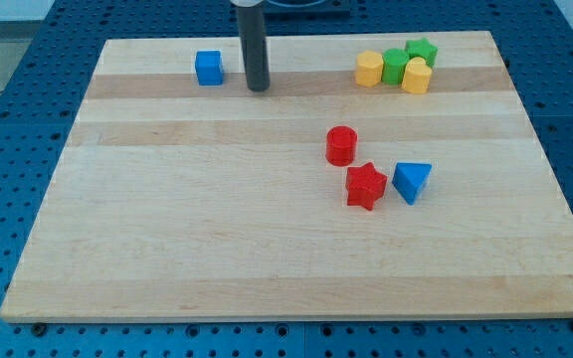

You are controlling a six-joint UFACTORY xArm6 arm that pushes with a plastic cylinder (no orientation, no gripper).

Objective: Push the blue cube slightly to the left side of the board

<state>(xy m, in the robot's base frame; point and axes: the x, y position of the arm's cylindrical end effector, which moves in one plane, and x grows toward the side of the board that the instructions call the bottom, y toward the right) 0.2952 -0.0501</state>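
Note:
The blue cube (pixel 208 68) sits near the view's top left of the wooden board (pixel 167 249). My tip (pixel 258 88) rests on the board just to the cube's right, with a small gap between them. The dark rod rises straight up from the tip and out of the view's top.
A red cylinder (pixel 340 145), a red star (pixel 365 186) and a blue triangle (pixel 412 182) lie right of centre. At the top right cluster two yellow blocks (pixel 369 69) (pixel 416 76), a green cylinder (pixel 394 66) and a green star (pixel 422 51).

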